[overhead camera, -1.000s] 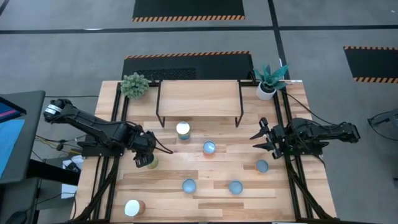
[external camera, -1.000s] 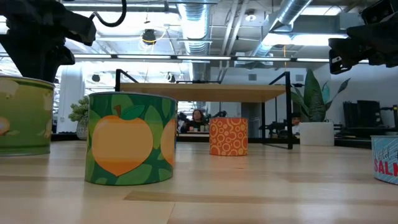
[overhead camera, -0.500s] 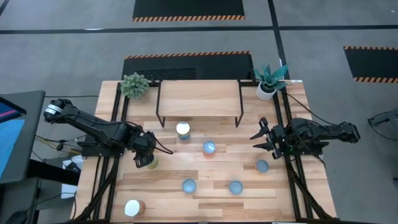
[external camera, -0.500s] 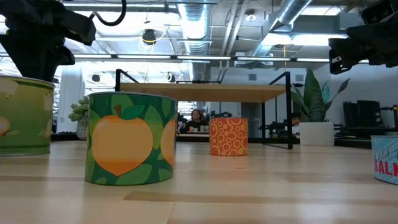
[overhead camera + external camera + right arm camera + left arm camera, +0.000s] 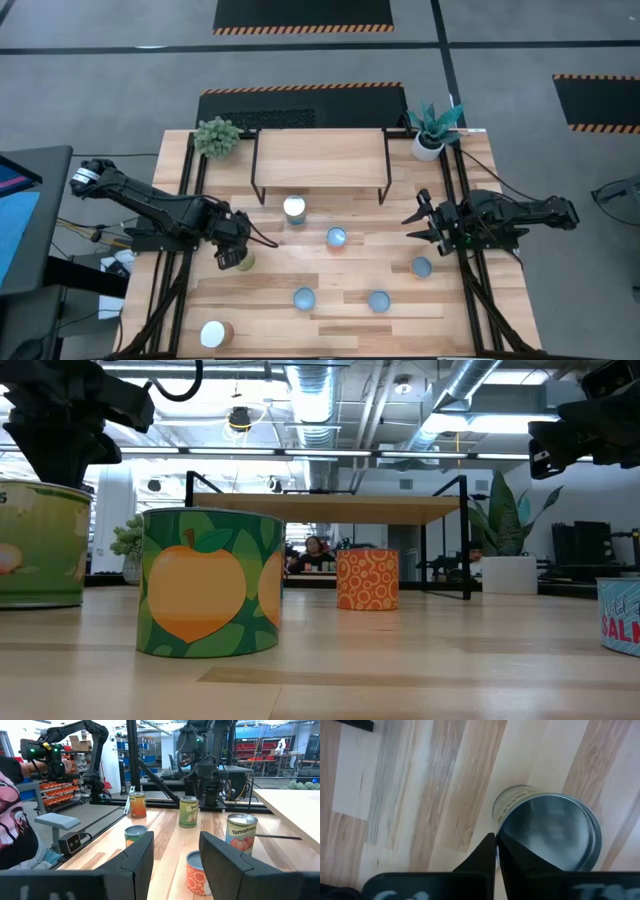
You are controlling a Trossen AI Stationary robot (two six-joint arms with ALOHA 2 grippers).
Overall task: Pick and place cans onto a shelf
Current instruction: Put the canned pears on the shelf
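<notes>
Seven cans stand upright on the wooden surface [image 5: 330, 300], their long axes vertical and round tops facing up; none is on the shelf [image 5: 320, 160], which sits bare at the far middle between a bushy green plant [image 5: 216, 136] and a white plant pot [image 5: 428, 146] holding a spiky plant. A white-topped can [image 5: 294, 209] stands just in front of the shelf, with an orange-patterned can [image 5: 336, 238] near it toward the right. Closer to the front lie a blue-topped can [image 5: 303, 298], another blue-topped can [image 5: 378, 300], a right-side can [image 5: 421, 267] and a front-left can [image 5: 214, 334].

The left gripper [image 5: 230, 257] hangs directly over a green-labelled can [image 5: 547, 832] at the left of the surface. In the left wrist view its fingers [image 5: 487, 855] are closed on the can's rim, pinching its thin wall.

The right gripper [image 5: 420, 222] waits at the right edge, its fingers [image 5: 222, 857] spread apart and empty.
</notes>
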